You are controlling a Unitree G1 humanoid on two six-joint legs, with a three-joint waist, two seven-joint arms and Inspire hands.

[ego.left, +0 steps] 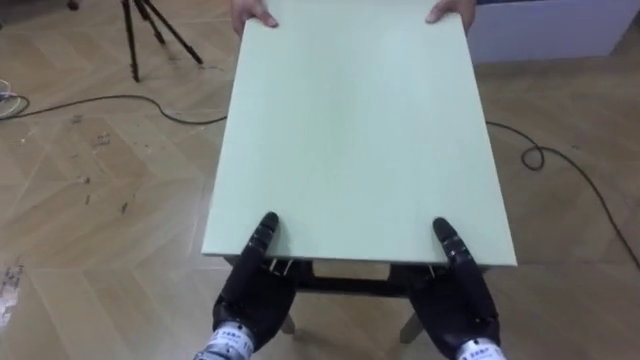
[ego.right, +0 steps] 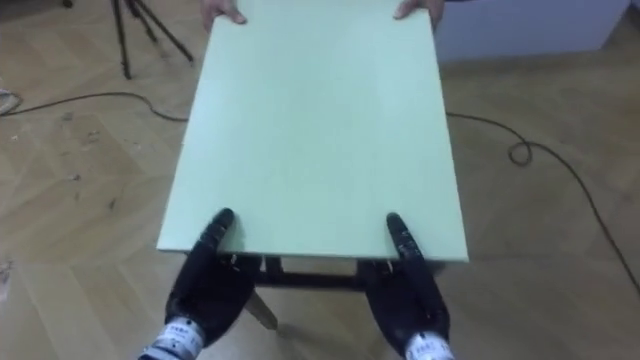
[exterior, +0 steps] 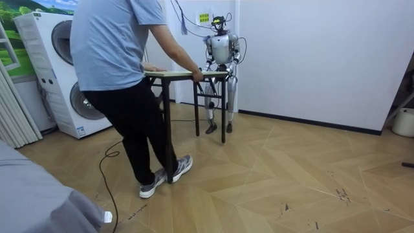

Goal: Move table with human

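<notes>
1. nearest the robot, the left hand [ego.left: 252,295] and right hand [ego.left: 462,300] are each pinching the near edge of the bench [ego.left: 350,130], one by each corner. the thumbs are lying on top and the rest of the fingers are tucking under the lip, so both are gripping the bench.
2. the bench top is running away from the robot, bare and looking level. can't tell if the legs are off the floor. a cable [ego.left: 530,155] is snaking over the floor just off its right side.
3. at the far end the person's hands [ego.left: 254,14] are holding the two far corners. a tripod [ego.left: 150,35] is standing beyond on the left.
4. my take on doing this well: both hands should be staying at one height, stepping small and matching the person's pace instead of tugging, so the thumbs aren't sliding off. feet should be steering clear of that cable too.
</notes>
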